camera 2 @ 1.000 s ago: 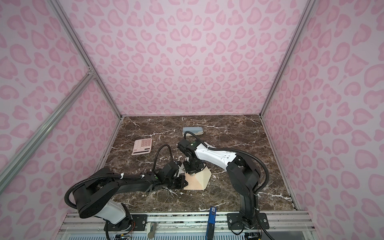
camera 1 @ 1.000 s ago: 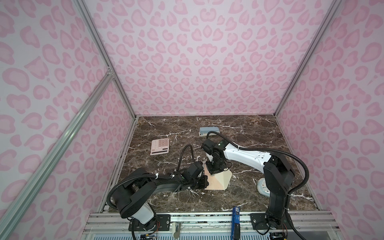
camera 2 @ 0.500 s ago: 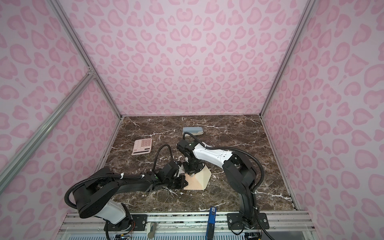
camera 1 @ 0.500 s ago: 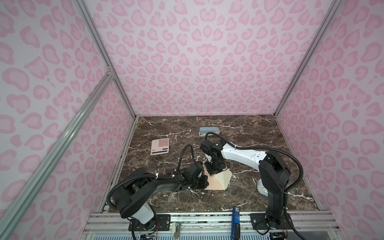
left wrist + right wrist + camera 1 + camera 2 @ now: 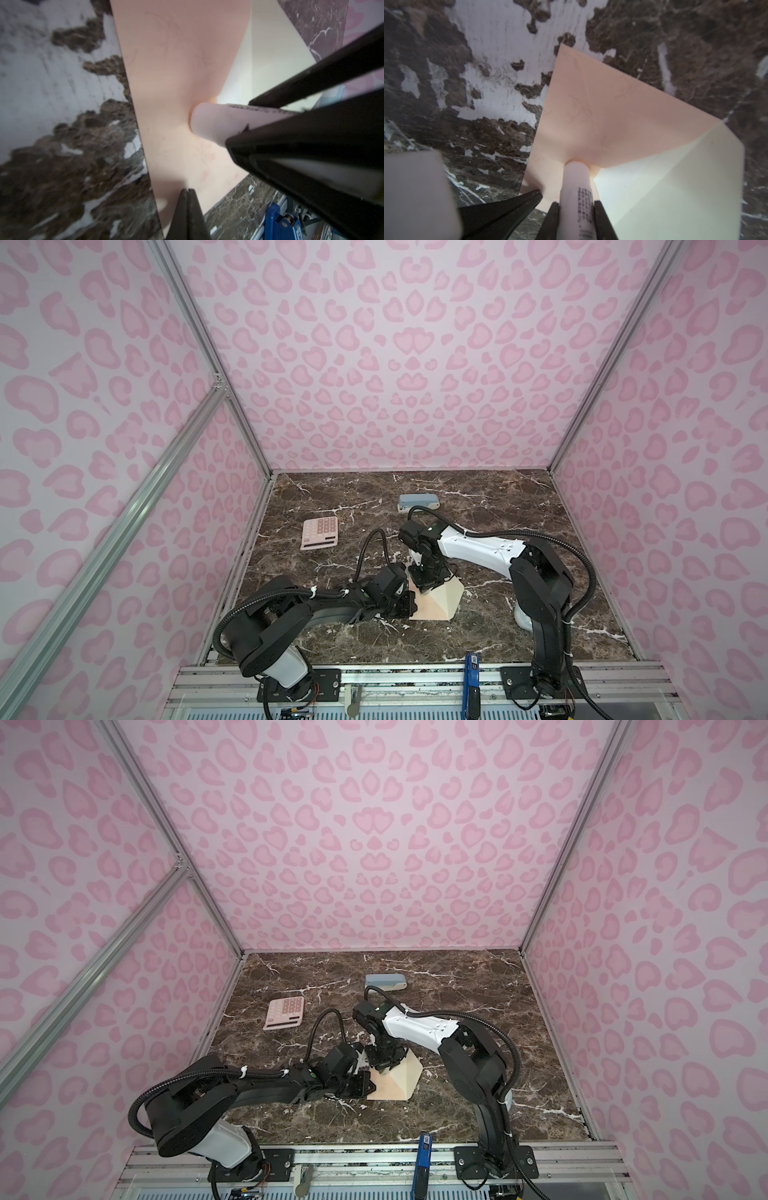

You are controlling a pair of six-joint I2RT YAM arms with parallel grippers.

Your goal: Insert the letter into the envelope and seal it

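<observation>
The peach envelope (image 5: 432, 609) (image 5: 388, 1090) lies on the marble table, its cream flap (image 5: 448, 592) (image 5: 664, 187) open toward the right. My right gripper (image 5: 428, 584) (image 5: 575, 202) stands over it, shut on a pale pink tube (image 5: 576, 182) (image 5: 209, 122) with small print. The tube's tip presses on the peach paper beside the flap fold. My left gripper (image 5: 410, 605) (image 5: 188, 192) is shut, its tips resting on the envelope's left edge. The letter is hidden; only faint curled marks show through the envelope (image 5: 602, 104).
A pink calculator (image 5: 319, 533) lies at the back left, a grey-blue case (image 5: 419, 502) farther back. A blue tool (image 5: 471, 668) sits on the front rail. Pink patterned walls close in three sides.
My right gripper with the tube has lowered slightly over the envelope, its elbow shifting. The left arm has stayed still.
</observation>
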